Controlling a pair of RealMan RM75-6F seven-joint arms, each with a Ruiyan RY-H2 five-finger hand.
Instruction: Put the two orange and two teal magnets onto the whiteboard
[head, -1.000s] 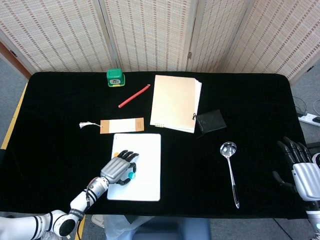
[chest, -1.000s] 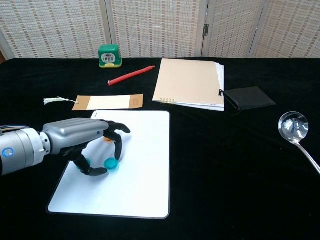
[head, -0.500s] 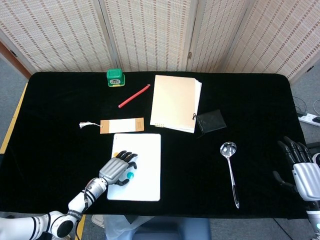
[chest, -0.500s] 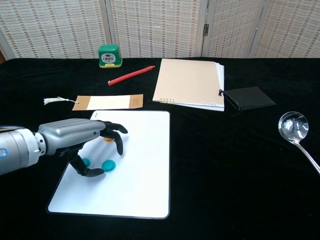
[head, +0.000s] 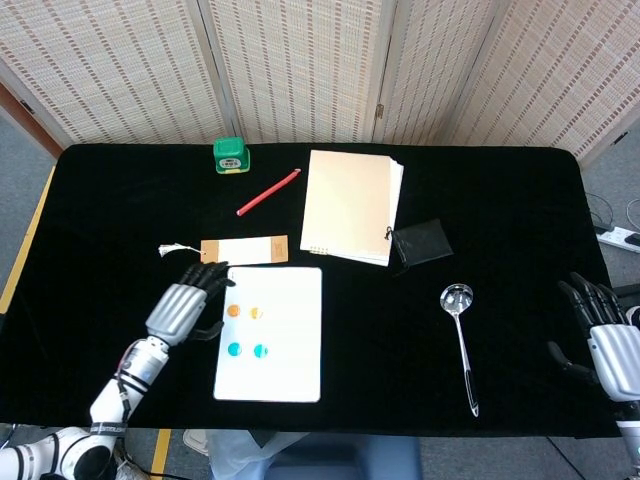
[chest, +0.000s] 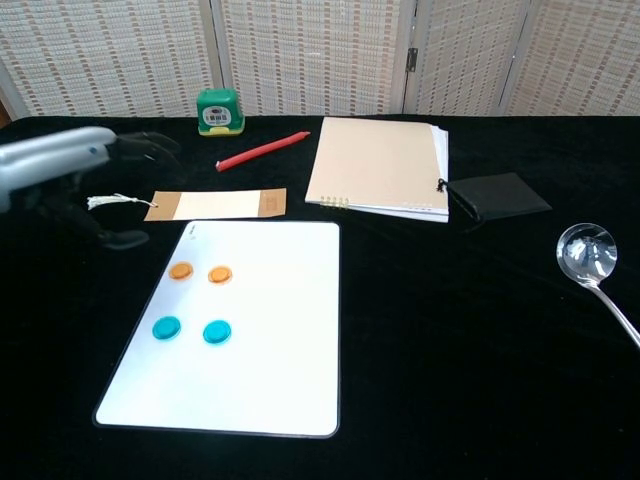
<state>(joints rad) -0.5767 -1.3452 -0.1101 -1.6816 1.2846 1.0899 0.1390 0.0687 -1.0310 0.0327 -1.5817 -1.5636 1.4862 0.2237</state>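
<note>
The whiteboard (head: 285, 370) (chest: 270, 370) lies flat at the table's front centre-left. Two orange magnets (head: 233, 311) (head: 256, 313) sit on its upper left part, shown in the chest view as orange magnets (chest: 180, 270) (chest: 219, 274). Below them are two teal magnets (head: 234, 349) (head: 260, 351), in the chest view teal magnets (chest: 166, 327) (chest: 216, 331). My left hand (head: 185, 303) (chest: 75, 170) hangs just left of the board, fingers spread, holding nothing. My right hand (head: 603, 335) hovers at the far right edge, fingers apart and empty.
Behind the board lie a tan bookmark (head: 244, 251) with a tassel, a red pencil (head: 268, 192), a green box (head: 231, 155), a beige notebook (head: 352, 205) and a black pouch (head: 421, 241). A metal spoon (head: 462, 340) lies to the right.
My left hand has let go of the teal magnet, lifted and drawn back to the left off the board. All the magnets now show uncovered. The right hand stayed put.
</note>
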